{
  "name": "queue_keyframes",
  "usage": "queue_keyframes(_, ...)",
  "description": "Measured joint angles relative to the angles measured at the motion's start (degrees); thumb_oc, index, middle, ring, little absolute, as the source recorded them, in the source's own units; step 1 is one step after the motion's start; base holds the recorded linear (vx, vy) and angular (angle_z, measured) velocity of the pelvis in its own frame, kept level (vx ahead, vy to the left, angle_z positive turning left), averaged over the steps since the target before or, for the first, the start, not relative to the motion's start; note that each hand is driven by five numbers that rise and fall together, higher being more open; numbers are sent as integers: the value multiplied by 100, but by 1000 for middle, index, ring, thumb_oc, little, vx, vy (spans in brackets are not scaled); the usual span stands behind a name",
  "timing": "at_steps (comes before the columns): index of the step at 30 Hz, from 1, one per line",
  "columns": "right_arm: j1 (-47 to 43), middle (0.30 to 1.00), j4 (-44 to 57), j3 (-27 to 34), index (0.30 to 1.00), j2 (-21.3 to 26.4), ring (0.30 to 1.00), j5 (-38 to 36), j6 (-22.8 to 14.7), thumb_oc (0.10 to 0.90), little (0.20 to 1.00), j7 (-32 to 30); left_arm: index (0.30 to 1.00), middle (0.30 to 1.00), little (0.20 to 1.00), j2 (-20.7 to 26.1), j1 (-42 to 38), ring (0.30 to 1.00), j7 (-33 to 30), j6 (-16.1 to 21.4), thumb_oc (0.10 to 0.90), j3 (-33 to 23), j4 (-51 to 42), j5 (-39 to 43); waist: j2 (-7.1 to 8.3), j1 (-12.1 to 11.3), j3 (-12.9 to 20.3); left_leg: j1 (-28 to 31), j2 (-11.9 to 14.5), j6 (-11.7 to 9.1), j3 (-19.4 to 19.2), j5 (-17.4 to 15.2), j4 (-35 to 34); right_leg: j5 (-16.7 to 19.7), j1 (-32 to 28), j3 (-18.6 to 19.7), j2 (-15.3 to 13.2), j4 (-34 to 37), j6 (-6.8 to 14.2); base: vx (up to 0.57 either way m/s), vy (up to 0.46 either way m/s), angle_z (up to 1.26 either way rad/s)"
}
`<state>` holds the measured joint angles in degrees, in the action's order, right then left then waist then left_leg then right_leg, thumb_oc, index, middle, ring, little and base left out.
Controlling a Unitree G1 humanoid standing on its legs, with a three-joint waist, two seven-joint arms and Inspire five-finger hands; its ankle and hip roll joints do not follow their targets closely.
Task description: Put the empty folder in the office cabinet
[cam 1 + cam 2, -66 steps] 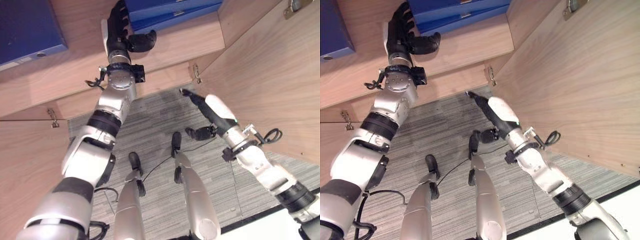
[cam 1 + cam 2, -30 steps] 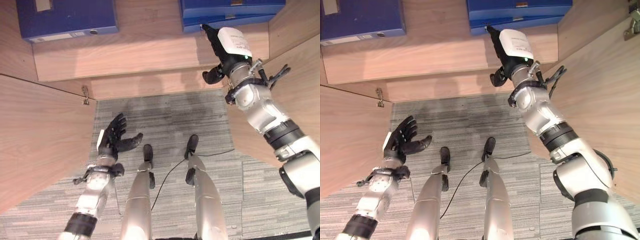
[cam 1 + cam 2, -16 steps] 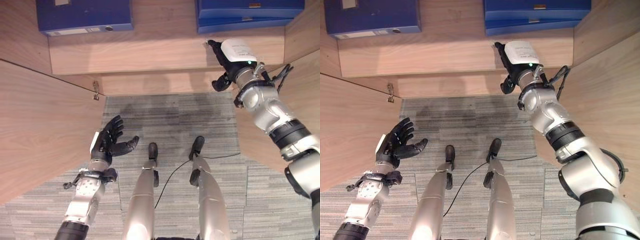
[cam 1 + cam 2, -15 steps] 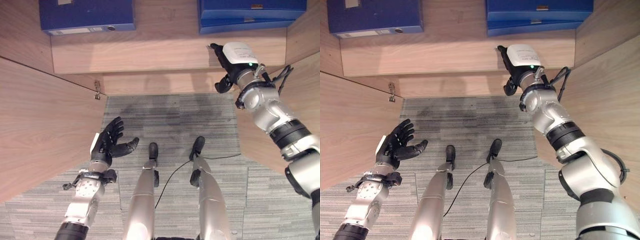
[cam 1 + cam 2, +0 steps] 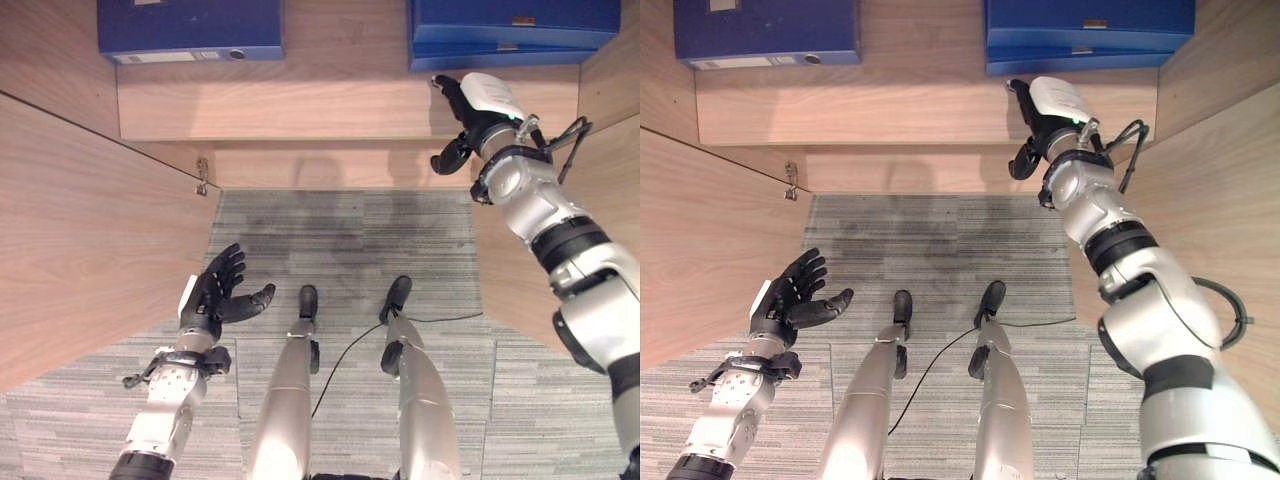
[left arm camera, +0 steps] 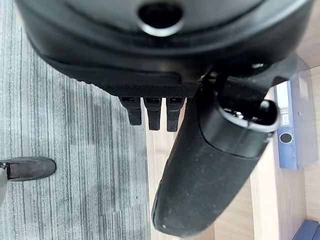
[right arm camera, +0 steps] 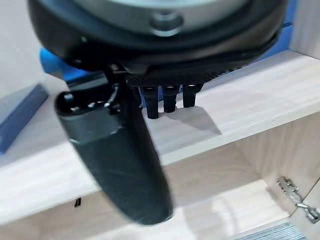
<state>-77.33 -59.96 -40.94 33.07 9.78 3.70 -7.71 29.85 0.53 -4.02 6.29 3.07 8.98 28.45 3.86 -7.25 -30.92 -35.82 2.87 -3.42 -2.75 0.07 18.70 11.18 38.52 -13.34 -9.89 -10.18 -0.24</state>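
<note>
A single blue folder (image 5: 190, 25) lies on the left of the wooden cabinet shelf (image 5: 330, 100). A stack of blue folders (image 5: 515, 30) lies on the shelf's right side. My right hand (image 5: 468, 115) is raised at the shelf's front edge just below that stack, fingers straight, holding nothing. Its wrist view has the fingers (image 7: 170, 97) over the shelf board (image 7: 240, 110), with a blue folder (image 7: 17, 120) beside. My left hand (image 5: 215, 295) is held well above the carpet, open and empty. The left wrist view catches the single folder (image 6: 290, 125) past the thumb.
The cabinet's left door (image 5: 90, 230) stands open beside my left arm, with a metal hinge (image 5: 203, 185) at its inner edge. The right door (image 5: 610, 200) stands open behind my right arm. Grey striped carpet (image 5: 340, 230) lies between the doors.
My left hand has drawn back from the shelf to well above the carpet. My right hand has moved, a little lower, to the shelf edge under the stack. The camera has also shifted.
</note>
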Motion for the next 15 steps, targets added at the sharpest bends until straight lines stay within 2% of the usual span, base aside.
queue_keyframes(5,-133,900,-349,-100,900,-20,900,-211,-74,800,900,-89,900,900,900,45,120,900,34,68,800,0,233,238,-68,-75,2,-15,-1,16,22,18,-27,3,0,-28,-7,-1,5,4,-2,2)
queue_keyframes(8,-220,900,-407,-154,900,-14,900,-208,-64,800,900,-102,900,900,900,57,155,900,61,29,800,0,767,287,-161,-83,2,-25,-4,23,31,24,-31,5,0,-33,-9,1,8,3,2,1)
queue_keyframes(15,-433,900,-563,-457,900,47,900,-79,-47,800,900,-55,900,900,900,59,296,900,75,6,800,-52,1964,262,-228,-104,8,-15,-5,-35,68,92,-118,5,3,-72,-7,20,7,1,0,2)
